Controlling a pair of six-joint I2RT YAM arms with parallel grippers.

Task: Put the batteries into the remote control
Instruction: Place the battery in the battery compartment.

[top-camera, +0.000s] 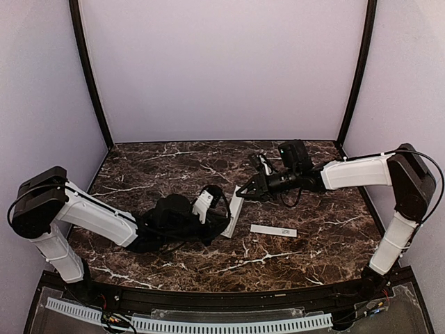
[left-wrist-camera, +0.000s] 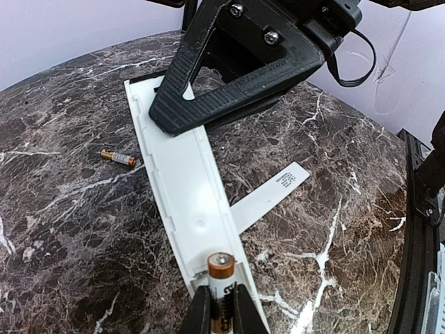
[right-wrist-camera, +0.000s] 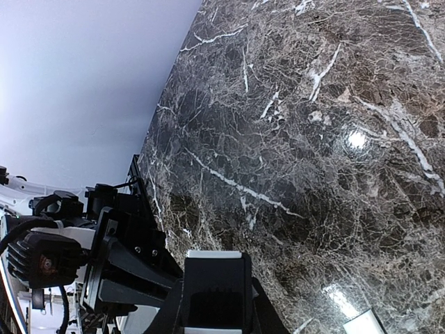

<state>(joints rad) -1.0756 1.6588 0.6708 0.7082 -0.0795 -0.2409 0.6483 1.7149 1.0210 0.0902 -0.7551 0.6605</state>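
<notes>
1. Soft, even light falls from above; the walls (top-camera: 222, 69) look pale and flat.
2. The glossy table (right-wrist-camera: 299, 174) shows white glare spots in the right wrist view only.
3. Shadows are faint and soft-edged throughout.
4. The white remote control (left-wrist-camera: 184, 209) and the battery (left-wrist-camera: 221, 275) appear sharp in the left wrist view; the top view is softer, with fine detail lost.

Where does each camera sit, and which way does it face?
Top external: overhead behind the arms, looking down on the dark marble table.
Left wrist: on the left tool, facing along the slim white remote control; its fingers grip a gold-black battery.
Right wrist: on the right tool, facing across the table; left arm shows.
Top and left wrist share the flat white cover strip.
</notes>
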